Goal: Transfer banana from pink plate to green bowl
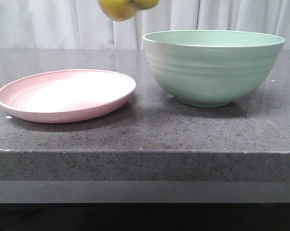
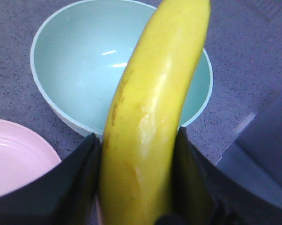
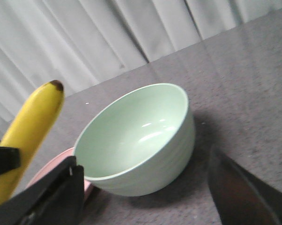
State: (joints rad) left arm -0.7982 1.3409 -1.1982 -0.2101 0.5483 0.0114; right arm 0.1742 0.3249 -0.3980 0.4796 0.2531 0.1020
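The yellow banana (image 1: 121, 8) hangs high at the top edge of the front view, above the gap between plate and bowl. My left gripper (image 2: 137, 136) is shut on the banana (image 2: 150, 117), one black finger on each side of it. The green bowl (image 2: 80, 61) lies below and beyond it, empty. The pink plate (image 1: 65, 96) sits empty at the table's left, and the green bowl (image 1: 212, 67) at its right. My right gripper (image 3: 143, 159) is open and empty, with the bowl (image 3: 141, 136) beyond it. The banana (image 3: 28, 126) shows at that view's edge.
The dark speckled stone table (image 1: 145, 139) ends in a front edge close to the plate and bowl. White curtains (image 1: 231, 14) hang behind the table. A paler strip (image 2: 253, 159) shows beside the table in the left wrist view.
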